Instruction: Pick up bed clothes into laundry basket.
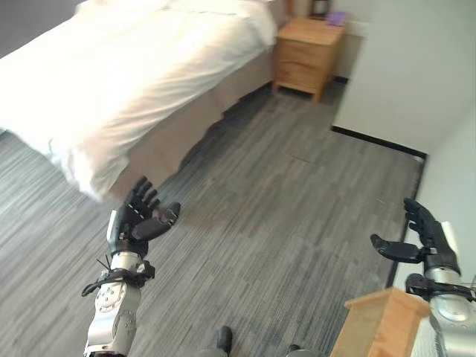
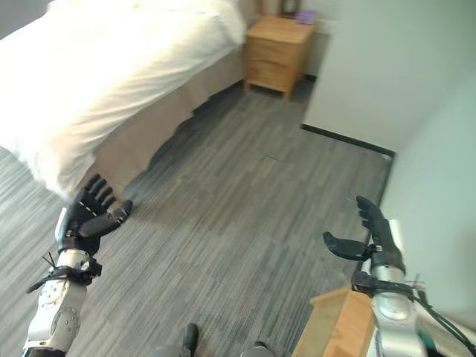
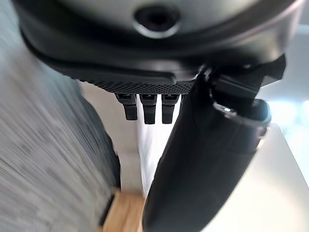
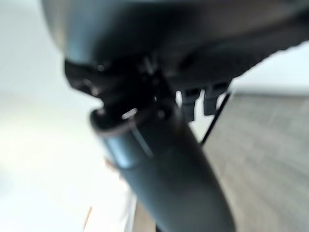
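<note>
Both hands are hanging empty w/ fingers spread, nothing gripped. The left hand (image 1: 137, 217) is hovering well short of the white bedding (image 1: 126, 82), whose drooping corner is hanging off the bed right ahead of and above its fingertips. The right hand (image 1: 424, 236) is idling well apart, over bare floor (image 1: 297, 223) by the wall (image 1: 401, 67), out past a wooden box (image 1: 379, 323). No basket spotted yet. I'd say approach is the step: bring the left hand fwd & up to that corner, pinching a thick fold, not a thin edge, so it doesn't slip.
</note>
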